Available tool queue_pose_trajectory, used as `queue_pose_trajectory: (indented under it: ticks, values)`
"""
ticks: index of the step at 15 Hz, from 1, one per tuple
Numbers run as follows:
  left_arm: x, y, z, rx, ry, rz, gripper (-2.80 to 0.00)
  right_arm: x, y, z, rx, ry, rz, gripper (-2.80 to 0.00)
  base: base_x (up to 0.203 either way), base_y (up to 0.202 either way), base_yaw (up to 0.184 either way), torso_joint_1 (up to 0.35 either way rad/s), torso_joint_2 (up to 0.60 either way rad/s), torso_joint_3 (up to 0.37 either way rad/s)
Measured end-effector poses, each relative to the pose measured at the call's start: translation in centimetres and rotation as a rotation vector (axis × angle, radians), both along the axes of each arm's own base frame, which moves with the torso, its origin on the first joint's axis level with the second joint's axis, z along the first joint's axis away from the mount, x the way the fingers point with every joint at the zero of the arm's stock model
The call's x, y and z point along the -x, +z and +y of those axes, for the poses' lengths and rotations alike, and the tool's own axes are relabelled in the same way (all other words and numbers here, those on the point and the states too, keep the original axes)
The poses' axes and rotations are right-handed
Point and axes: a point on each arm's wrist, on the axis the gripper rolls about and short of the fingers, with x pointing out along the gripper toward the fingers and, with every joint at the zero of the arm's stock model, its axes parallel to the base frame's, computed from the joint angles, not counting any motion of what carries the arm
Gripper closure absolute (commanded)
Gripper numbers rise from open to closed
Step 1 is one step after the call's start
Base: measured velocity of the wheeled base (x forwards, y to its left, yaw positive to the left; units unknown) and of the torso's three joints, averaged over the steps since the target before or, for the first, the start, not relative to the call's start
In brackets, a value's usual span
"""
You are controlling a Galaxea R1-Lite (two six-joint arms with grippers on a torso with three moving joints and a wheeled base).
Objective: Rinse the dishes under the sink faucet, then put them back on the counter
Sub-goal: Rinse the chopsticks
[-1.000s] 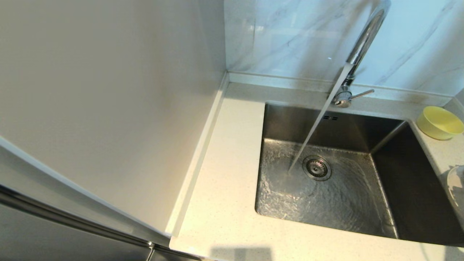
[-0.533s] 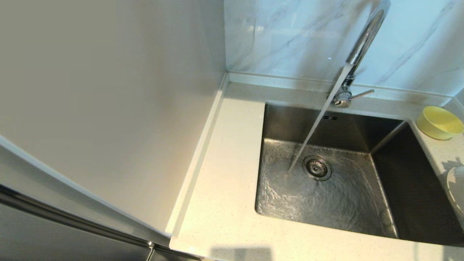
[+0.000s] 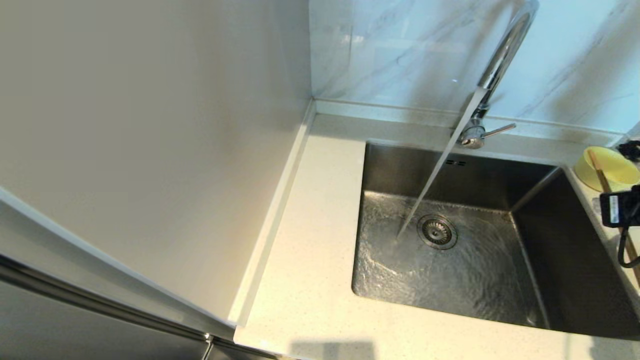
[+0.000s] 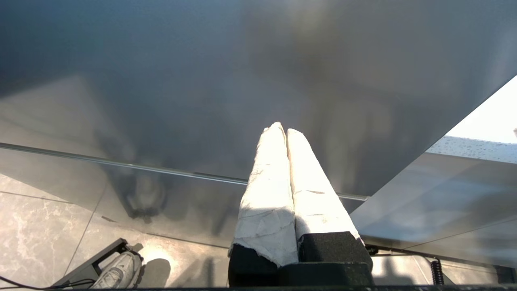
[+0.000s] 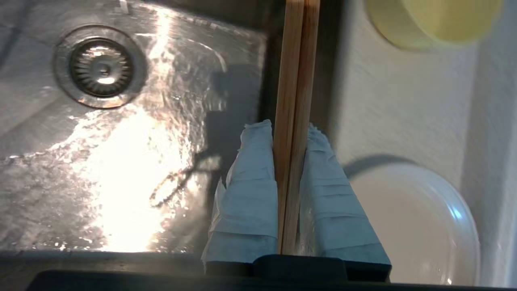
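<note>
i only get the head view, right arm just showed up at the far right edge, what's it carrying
Observer: The right gripper is shut on the pair of chopsticks, clamped side by side between its padded fingers.
Operator: where is it relative to the sink
Observer: In the right wrist view the chopsticks run along the sink's right wall, the counter beside them.
Operator: the plate, i can't see it
Observer: The white plate lies on the counter by the gripper, nearer than the yellow bowl.
Operator: left arm?
Observer: The left gripper is shut and empty, parked in front of a grey panel.
</note>
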Motion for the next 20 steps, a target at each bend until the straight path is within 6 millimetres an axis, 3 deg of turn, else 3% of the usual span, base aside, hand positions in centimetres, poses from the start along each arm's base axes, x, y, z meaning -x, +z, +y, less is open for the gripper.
queue_pose_trajectory:
  ticks: [4, 8, 13, 20]
  values:
    - [0.0, 0.0, 0.0, 0.0, 0.0, 0.0, 0.0, -1.5, -0.2, 6.5, 0.073, 0.105, 0.01, 0.0, 0.0, 0.0, 0.0, 0.0, 0.0, 0.0]
    - [0.0, 0.0, 0.0, 0.0, 0.0, 0.0, 0.0, -2.7, -0.7, 10.9, 0.118, 0.165, -0.027, 0.0, 0.0, 0.0, 0.0, 0.0, 0.0, 0.0]
    - [0.0, 0.0, 0.0, 0.0, 0.0, 0.0, 0.0, -4.6, -1.5, 13.2, 0.104, 0.216, -0.114, 0.0, 0.0, 0.0, 0.0, 0.0, 0.0, 0.0]
    - [0.0, 0.0, 0.0, 0.0, -0.001, 0.0, 0.0, -5.0, -2.3, 15.6, 0.073, 0.251, -0.109, 0.0, 0.0, 0.0, 0.0, 0.0, 0.0, 0.0]
